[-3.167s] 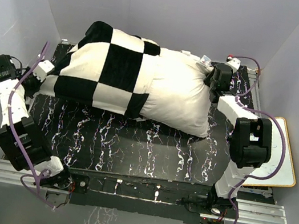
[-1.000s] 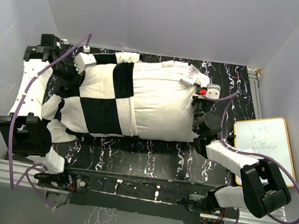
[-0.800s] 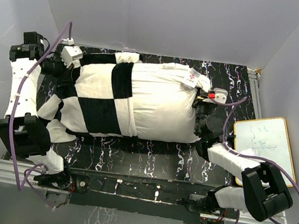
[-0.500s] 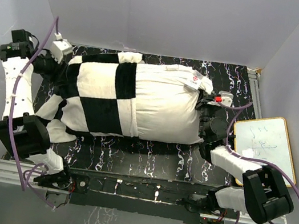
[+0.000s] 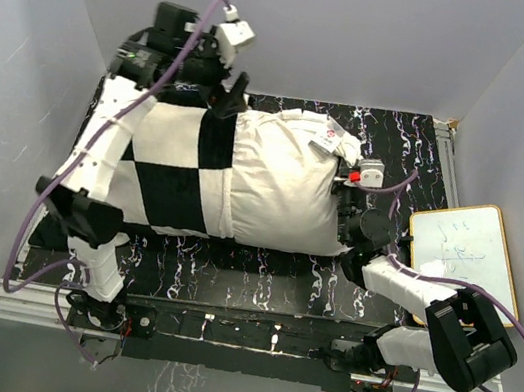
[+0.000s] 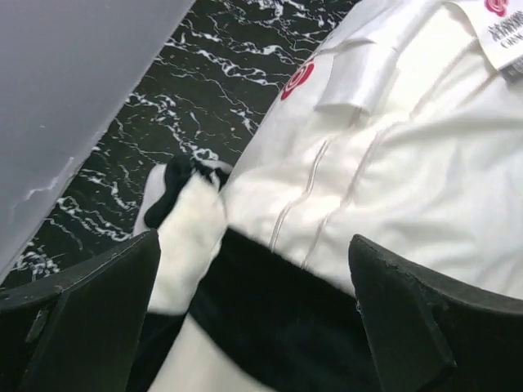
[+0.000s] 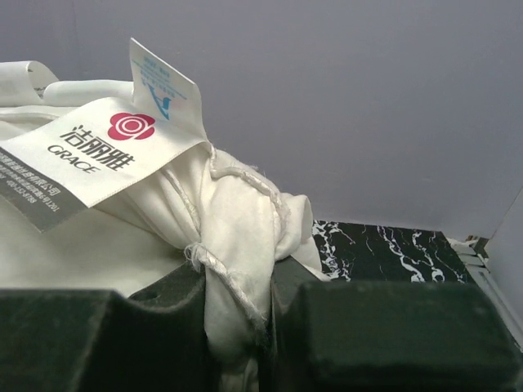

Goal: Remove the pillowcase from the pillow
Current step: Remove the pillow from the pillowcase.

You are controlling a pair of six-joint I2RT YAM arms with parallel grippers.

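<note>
Since half a second ago, the left arm has swung from the far left corner of the table (image 5: 258,277) to a spot above the pillow's far edge, and its fingers have spread wide.

Seen from overhead, the pillow (image 5: 284,185) lies lengthwise across the black, white-veined table. The checkered pillowcase (image 5: 165,169) covers only its left part; the right part is bare off-white fabric. The left arm crosses over the pillowcase's left end and hides how far it reaches.

The left gripper (image 5: 230,99) hangs over the far edge, where cover meets cushion. In its wrist view the left gripper (image 6: 253,327) has its two dark fingers far apart with nothing between them. Below them lie the pillowcase (image 6: 278,327), with a loose white flap, and the pillow (image 6: 409,188). Whether the fingers touch the fabric cannot be told.

The right gripper (image 5: 351,200) sits at the pillow's right end. In its wrist view the right gripper (image 7: 241,302) is clamped on a bunched corner of the pillow (image 7: 98,245). The fingers are blurred and cut off at the bottom edge. A sewn label (image 7: 90,155) with a red rose mark lies just above; its small print is unreadable.

A whiteboard (image 5: 460,251) lies off the table's right side, partly behind the right arm.
</note>
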